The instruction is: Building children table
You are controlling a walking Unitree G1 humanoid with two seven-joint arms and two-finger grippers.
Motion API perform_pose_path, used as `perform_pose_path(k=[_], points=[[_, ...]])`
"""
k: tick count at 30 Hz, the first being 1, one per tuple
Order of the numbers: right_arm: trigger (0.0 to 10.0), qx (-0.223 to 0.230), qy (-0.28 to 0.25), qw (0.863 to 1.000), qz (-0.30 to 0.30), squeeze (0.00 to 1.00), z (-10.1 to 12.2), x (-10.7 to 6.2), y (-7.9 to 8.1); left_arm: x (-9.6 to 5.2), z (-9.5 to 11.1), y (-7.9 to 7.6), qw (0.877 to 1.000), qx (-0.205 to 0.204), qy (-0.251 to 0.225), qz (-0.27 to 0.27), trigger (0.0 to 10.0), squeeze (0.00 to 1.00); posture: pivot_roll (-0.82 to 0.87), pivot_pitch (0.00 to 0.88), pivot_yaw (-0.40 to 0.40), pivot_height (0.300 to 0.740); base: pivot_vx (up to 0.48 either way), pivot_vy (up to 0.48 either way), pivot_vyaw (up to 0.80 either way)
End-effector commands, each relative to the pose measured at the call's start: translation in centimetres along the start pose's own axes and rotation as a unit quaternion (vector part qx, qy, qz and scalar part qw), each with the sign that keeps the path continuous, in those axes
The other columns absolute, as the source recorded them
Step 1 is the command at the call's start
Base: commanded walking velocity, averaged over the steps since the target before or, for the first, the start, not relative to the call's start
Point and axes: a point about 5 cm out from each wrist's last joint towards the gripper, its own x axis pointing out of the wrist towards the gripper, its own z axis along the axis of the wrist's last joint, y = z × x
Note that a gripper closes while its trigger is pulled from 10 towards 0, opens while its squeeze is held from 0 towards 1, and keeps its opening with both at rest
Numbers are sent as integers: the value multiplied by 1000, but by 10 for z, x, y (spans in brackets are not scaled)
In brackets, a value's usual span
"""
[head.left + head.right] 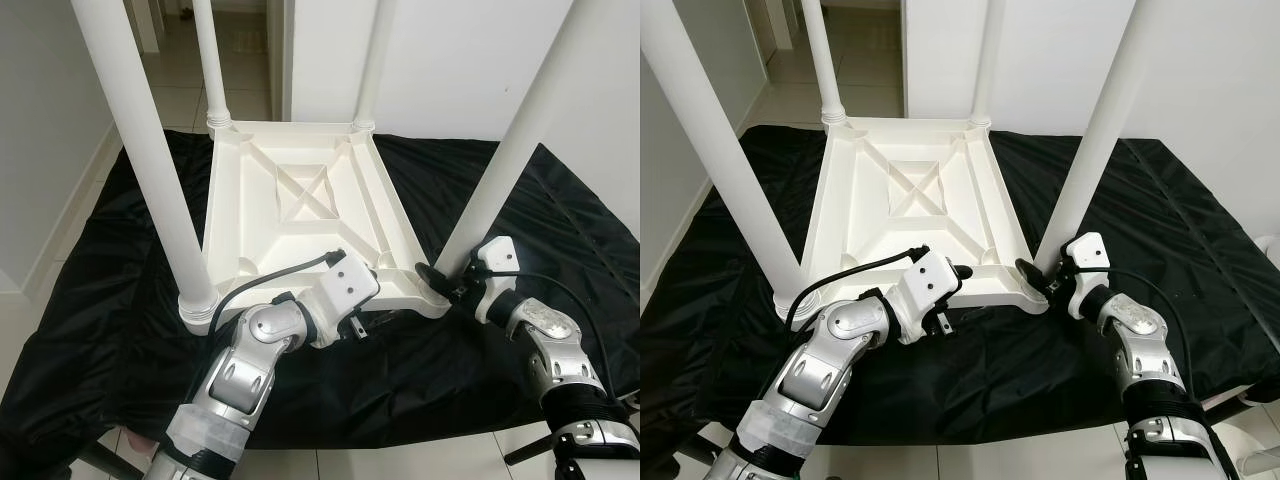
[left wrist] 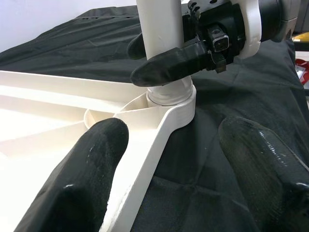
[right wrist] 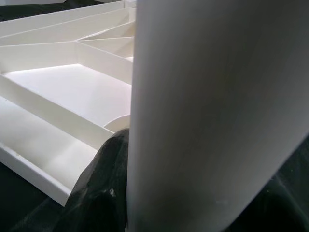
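On black sheet (image 1: 120, 260), right gripper (image 1: 440, 278) clasps table leg (image 1: 505, 160).

place: home | cues: tiled floor (image 1: 170, 85), white walls (image 1: 450, 60), doorway (image 1: 240, 50) to hallway

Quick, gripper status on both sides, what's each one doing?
Left gripper: open, fingers astride the tabletop rim, gripping nothing.
Right gripper: closed around the near-right table leg just above its socket.
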Motion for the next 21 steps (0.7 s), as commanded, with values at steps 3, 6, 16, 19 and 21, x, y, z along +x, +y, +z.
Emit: perform_pose_path(k=[3,6,16,19,21], points=[[10000,35,21,998,-37,0,-5,2,8,0,2,-1,1000,-3,-3,15,10000,0,-43,0,-36,740,0,0,0],[10000,48,16,996,-68,0,-1,5,11,1,1,-1,1000,-4,-3,14,10000,0,-58,0,-37,740,0,0,0],[10000,116,5,966,-230,0,7,7,35,3,2,-1,1000,-8,-5,18,10000,0,-71,0,-34,740,0,0,0],[10000,132,10,956,-263,0,8,5,40,3,2,-1,1000,-8,-5,19,10000,0,-73,0,-32,740,0,0,0],[10000,132,10,956,-263,0,8,5,40,3,2,-1,1000,-8,-5,19,10000,0,-73,0,-32,740,0,0,0]])
